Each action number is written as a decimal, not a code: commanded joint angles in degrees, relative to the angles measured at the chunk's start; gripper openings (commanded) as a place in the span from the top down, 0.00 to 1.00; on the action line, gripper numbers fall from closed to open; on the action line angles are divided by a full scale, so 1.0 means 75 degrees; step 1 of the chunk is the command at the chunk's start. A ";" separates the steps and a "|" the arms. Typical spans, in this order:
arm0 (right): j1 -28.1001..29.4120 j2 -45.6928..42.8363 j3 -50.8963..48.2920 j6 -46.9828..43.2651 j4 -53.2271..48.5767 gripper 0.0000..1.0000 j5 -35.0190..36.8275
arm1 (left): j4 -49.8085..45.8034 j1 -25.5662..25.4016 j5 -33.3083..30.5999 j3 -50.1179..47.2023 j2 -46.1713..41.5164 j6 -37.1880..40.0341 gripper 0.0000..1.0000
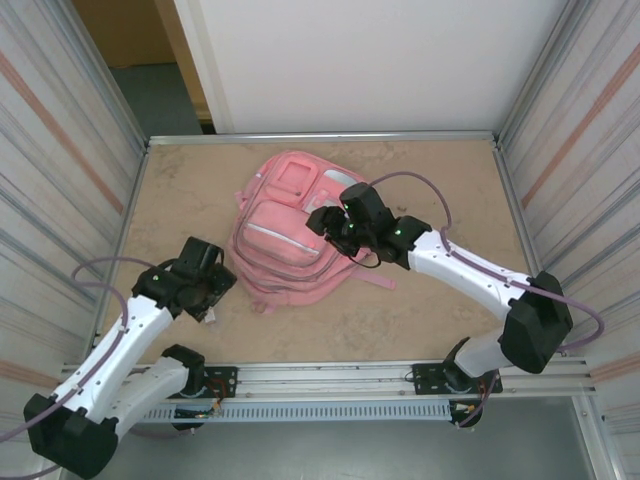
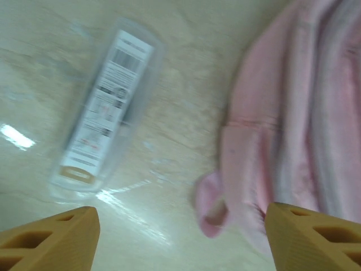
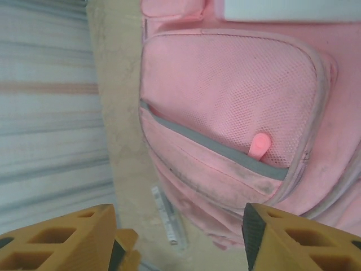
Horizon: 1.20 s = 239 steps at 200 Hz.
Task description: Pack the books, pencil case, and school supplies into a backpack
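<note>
Nearly done, I reckon: the pink backpack (image 1: 290, 235) lies mid-frame on the worktop (image 1: 440, 170). One clear labelled packet (image 2: 104, 113) (a supply, probably) sits loose by its lower left, yet to go in. Left claw (image 2: 180, 237) and right claw (image 3: 177, 240) are both spread, pinching nothing.

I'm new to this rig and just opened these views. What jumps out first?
The big pink backpack lies flat in the middle of the table, with the right gripper open above it. At its near left corner the left gripper, also open, hangs near a clear labelled packet lying on the table beside it.
</note>
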 commanded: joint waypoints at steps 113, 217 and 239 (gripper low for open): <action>-0.0164 -0.0254 -0.0092 -0.1040 -0.0104 0.35 -0.0449 | 0.1390 0.0845 0.0538 -0.1513 0.2296 0.1956 0.26; -0.0667 0.0865 0.0801 -0.3368 -0.1353 0.33 -0.0363 | 0.0978 0.0842 0.0666 -0.1246 0.2246 0.1674 0.46; -0.0620 0.0974 0.0809 -0.4884 -0.1067 0.32 -0.0294 | 0.0790 0.0842 0.0604 -0.1279 0.1848 0.1574 0.53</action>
